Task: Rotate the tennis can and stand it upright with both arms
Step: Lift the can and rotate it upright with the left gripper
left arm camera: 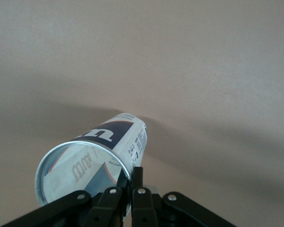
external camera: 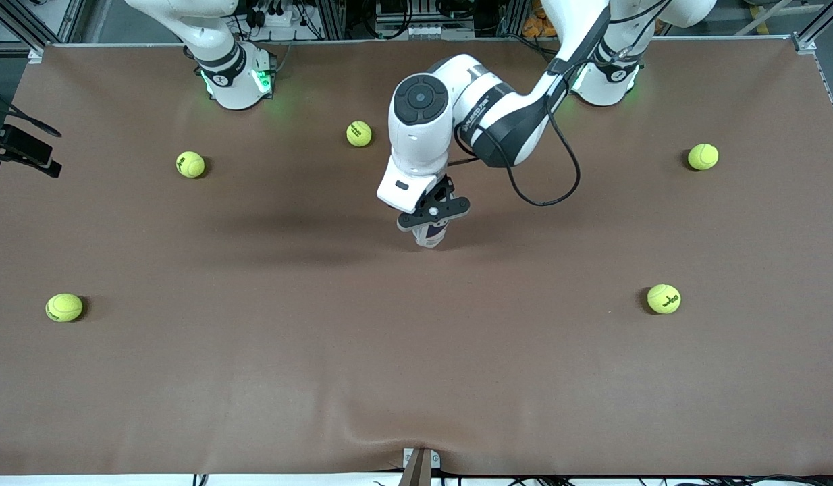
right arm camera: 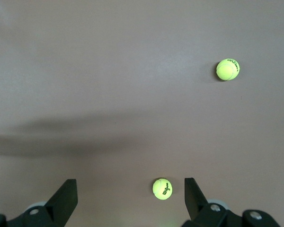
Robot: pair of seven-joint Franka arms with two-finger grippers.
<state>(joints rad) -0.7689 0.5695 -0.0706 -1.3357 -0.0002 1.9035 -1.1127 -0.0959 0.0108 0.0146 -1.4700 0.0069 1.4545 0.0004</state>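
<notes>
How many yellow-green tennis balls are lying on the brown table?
5. Three yellow-green tennis balls lie nearer the arm bases: and. Two lie nearer the front camera, one toward each end of the table: and. The left arm may hide more.

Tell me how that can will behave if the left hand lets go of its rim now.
The can looks empty and clear, so probably light. It hangs tall and slim just above the table, pinched at its silver rim by the left hand, so it will drop a little and may tip easily. If it falls over, the round tube would likely roll.
</notes>
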